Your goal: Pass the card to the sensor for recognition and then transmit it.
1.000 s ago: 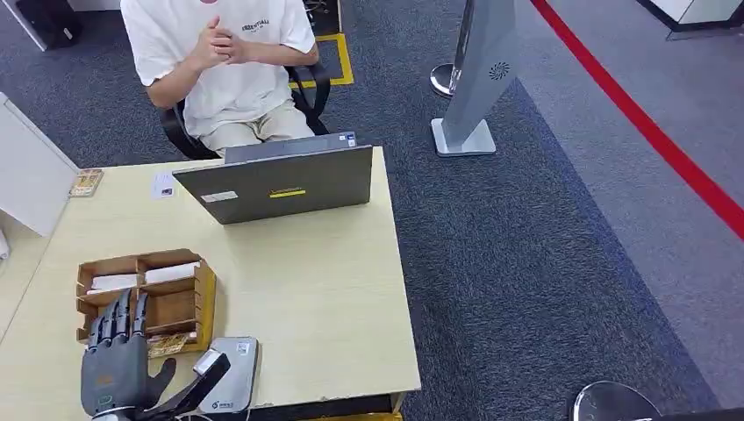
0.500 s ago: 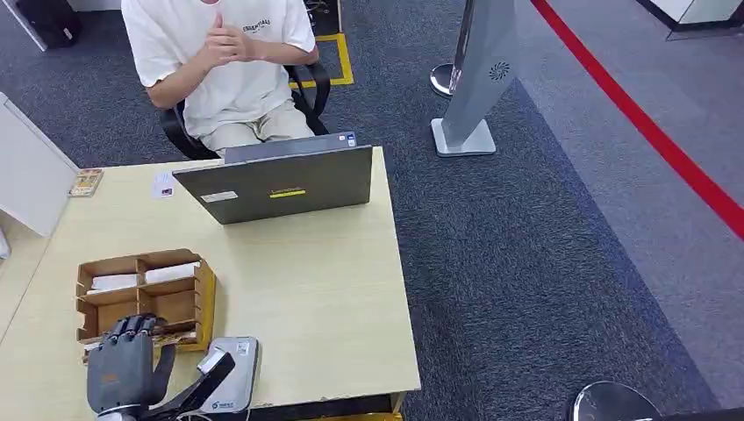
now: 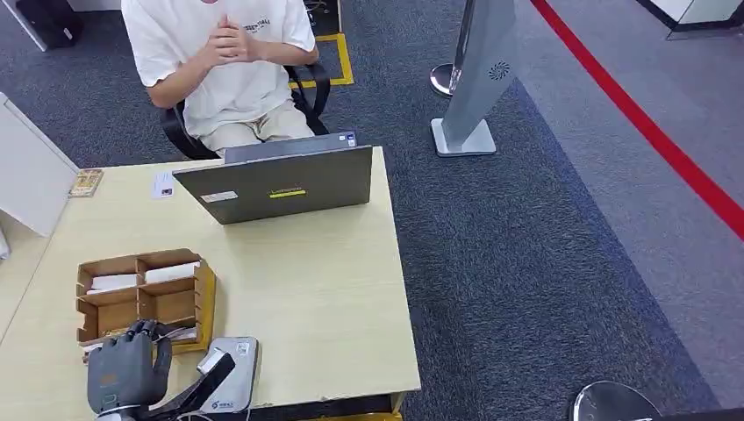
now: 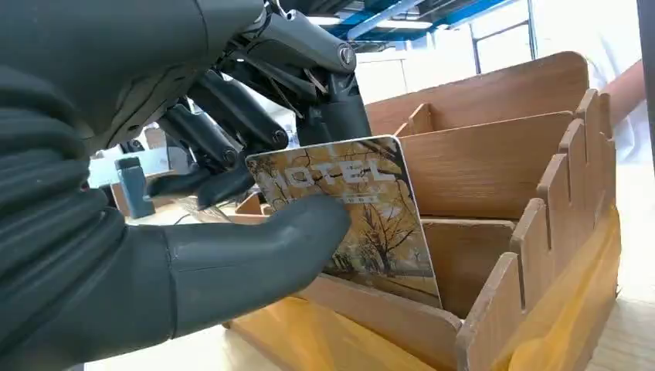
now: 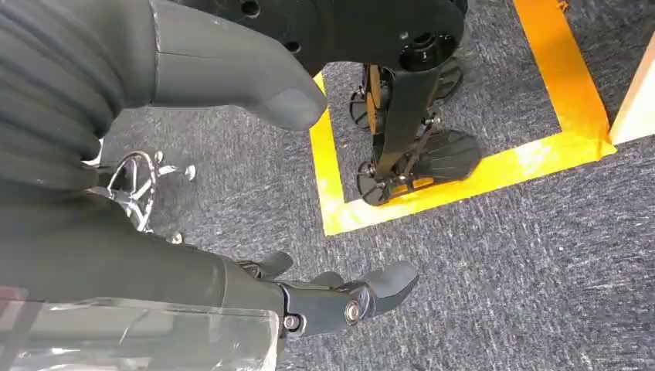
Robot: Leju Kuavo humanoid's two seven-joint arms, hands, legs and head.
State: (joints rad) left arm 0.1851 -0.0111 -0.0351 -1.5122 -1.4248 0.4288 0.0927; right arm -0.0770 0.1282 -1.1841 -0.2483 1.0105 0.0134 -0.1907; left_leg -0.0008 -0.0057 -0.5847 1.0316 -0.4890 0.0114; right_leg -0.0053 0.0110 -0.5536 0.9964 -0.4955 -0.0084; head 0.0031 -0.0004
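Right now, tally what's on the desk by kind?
Laptop: 1
Wooden organizer box: 1
Card reader: 1
Hotel card pinched by left hand: 1
Loose cards at the desk's far left: 2
Total: 6

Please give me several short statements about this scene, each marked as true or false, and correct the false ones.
1. The left hand holds a card printed with the word HOTEL. True.
2. The card is being held over the grey sensor at the table edge. False: the card is at the wooden box, in the compartment nearest the robot.
3. The laptop is open, with its lid's back toward the robot. True.
4. The right hand is holding a second card. False: it hangs over the carpet with nothing in it, fingers apart.
5. The person on the chair is reaching for the wooden box. False: the person's hands are together at the chest.
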